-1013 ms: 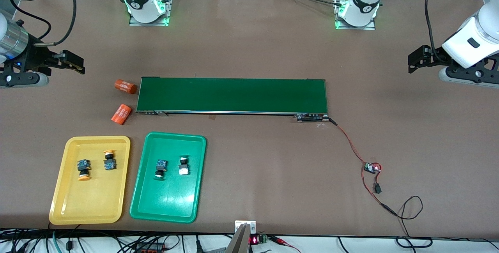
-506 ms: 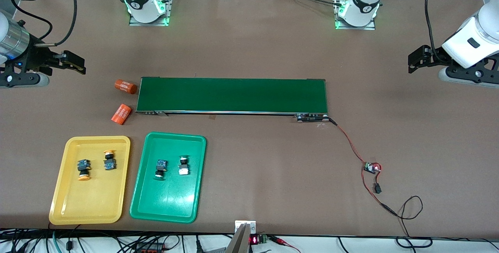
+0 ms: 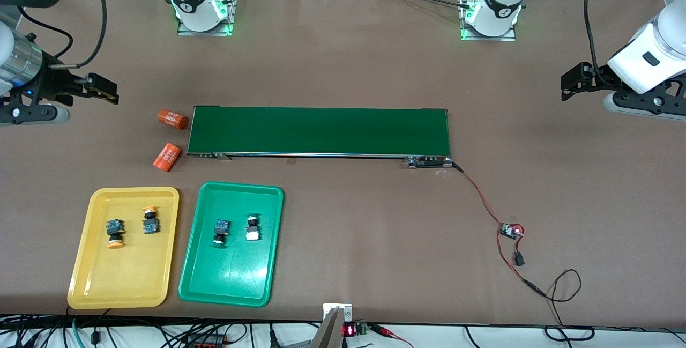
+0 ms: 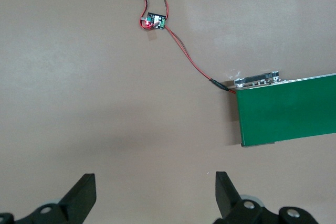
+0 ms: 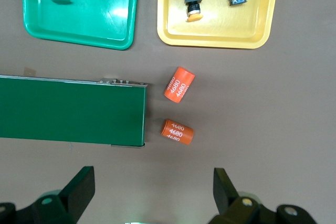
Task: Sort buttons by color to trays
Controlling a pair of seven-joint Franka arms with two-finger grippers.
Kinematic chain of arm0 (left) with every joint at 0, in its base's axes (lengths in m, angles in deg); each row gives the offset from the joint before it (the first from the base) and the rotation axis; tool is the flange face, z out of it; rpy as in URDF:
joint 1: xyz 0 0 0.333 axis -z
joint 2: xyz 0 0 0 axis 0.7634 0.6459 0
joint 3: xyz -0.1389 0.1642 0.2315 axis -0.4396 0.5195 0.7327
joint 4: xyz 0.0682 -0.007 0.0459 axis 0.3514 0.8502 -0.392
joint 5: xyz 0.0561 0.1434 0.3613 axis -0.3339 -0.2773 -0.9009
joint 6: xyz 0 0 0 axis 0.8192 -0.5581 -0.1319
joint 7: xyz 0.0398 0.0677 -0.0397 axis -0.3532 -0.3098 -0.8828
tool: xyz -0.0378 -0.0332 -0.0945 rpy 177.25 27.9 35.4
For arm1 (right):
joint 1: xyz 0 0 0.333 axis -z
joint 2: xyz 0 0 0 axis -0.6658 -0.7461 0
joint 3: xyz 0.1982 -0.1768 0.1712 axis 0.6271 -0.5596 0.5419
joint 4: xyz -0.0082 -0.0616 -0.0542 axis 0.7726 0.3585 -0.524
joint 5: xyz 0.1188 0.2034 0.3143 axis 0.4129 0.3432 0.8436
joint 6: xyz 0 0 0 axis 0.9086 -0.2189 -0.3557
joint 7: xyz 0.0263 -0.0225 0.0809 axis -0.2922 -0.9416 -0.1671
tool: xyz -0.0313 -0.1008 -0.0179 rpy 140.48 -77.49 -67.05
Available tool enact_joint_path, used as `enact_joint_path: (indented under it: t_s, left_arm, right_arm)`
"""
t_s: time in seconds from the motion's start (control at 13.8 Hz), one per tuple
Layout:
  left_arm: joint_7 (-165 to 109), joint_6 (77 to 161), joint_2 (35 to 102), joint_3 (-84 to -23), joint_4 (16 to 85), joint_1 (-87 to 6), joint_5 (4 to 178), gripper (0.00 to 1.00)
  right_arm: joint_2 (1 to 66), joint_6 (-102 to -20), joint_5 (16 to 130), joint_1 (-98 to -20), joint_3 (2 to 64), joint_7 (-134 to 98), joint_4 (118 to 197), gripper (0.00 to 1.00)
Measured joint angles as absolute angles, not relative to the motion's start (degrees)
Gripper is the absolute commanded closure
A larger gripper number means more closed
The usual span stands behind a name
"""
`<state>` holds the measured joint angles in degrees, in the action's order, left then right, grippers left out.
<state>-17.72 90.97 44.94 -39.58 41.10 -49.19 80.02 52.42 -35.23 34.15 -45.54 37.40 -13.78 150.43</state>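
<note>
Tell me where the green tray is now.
In the front view, the green tray lies beside the yellow tray, toward the right arm's end of the table, nearer to the camera than the conveyor belt.

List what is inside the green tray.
Inside the green tray lie two buttons side by side: one with a blue-and-black body, one with a white base showing. Their cap colors are hard to make out against the tray; nothing else is inside.

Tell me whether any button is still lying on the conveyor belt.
No: in the front view the conveyor belt carries nothing, two buttons lie in the yellow tray and two in the green tray.
</note>
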Motion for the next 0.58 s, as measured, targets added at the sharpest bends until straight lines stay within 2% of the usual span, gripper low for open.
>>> enact_joint_path:
  t_s: [0.58]
  left_arm:
    - [-17.7,91.0,44.9,-39.6,41.1,-49.2,80.0,0.0]
  right_arm:
    - [51.9,-35.2,34.1,-45.4,37.3,-13.8,150.3,0.0]
